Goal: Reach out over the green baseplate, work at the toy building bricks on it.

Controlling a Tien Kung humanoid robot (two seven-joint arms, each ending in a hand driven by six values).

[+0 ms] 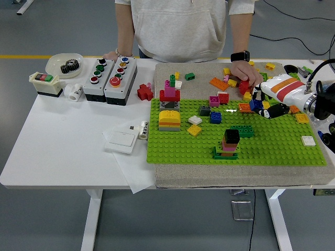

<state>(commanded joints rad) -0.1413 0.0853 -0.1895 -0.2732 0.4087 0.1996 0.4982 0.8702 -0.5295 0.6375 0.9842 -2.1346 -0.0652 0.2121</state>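
White bench [63, 151], viewed from the robot's side

Green studded baseplate [272, 149]: lies on a grey felt mat [230, 178] on the right half of the bench, near edge parallel to the bench's near edge

Bricks on the baseplate: yellow-domed stack with orange and grey layers [169, 120] near its left edge; red and pink tower topped with green [169, 90] at its far left corner; small stack with a black cube on pink and orange over a green base [229, 142] near the middle of its near edge; dark blue brick [215, 117], white tile [195, 120] and yellow tile [194, 130] toward the centre; white tile [308, 140] near its right edge

Robot's right hand [263, 103], white shell with orange and red bands: enters from the bench's right edge, over the baseplate's far right part, fingers curled around a small dark blue brick [255, 104]

Person's hand [246, 72] with a black wristwatch: rests among loose red, orange and yellow bricks [230, 82] on the mat beyond the baseplate's far edge, just beside the robot's hand

Left half of the bench: two grey push-button boxes [110, 73], white switch box with red and green keys [46, 82], clear dish holding a black gear [65, 65], red cross-shaped brick [145, 92], white wall switch plate [121, 139]
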